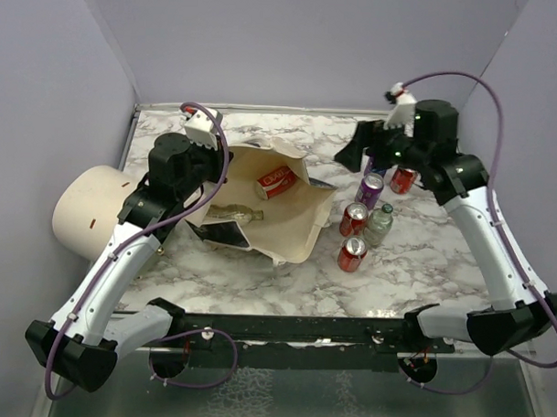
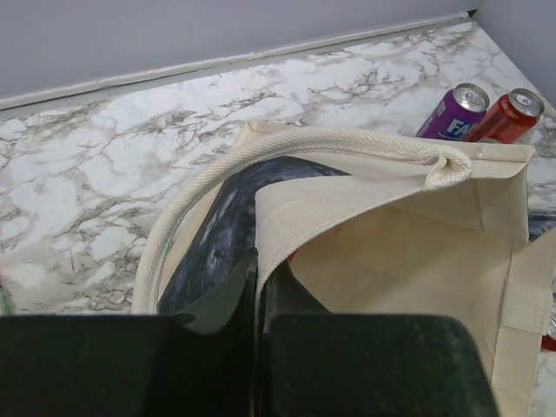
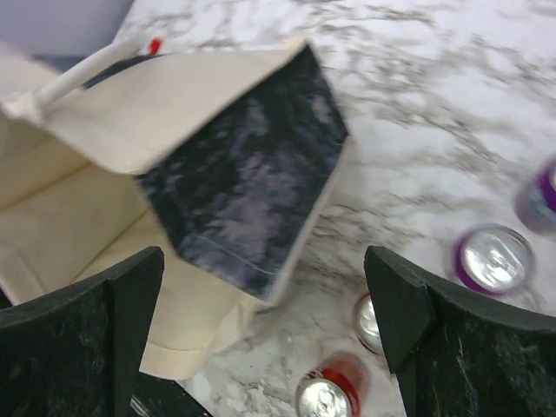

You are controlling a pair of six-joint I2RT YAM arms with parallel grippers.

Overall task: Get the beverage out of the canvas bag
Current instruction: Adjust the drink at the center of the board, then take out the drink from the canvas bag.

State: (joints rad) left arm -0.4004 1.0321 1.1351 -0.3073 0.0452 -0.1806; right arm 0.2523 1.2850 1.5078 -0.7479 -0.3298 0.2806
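The cream canvas bag (image 1: 296, 223) lies open in the middle of the table, its black panel (image 3: 252, 174) facing the right wrist camera. Inside its mouth a red beverage can (image 1: 277, 182) rests on the cloth, with what looks like a clear bottle (image 1: 233, 211) lower down. My left gripper (image 2: 258, 287) is shut on the bag's rim beside the loop handle (image 2: 200, 187), and holds the mouth up. My right gripper (image 3: 265, 295) is open and empty. It hovers above the table just right of the bag, and the top view shows it (image 1: 354, 154) near the bag's far right corner.
Standing right of the bag are a purple can (image 1: 370, 189), red cans (image 1: 403, 179) (image 1: 354, 218) (image 1: 352, 253) and a small bottle (image 1: 380, 223). A cream cylinder (image 1: 86, 211) lies off the table's left edge. Lilac walls close in the back and sides.
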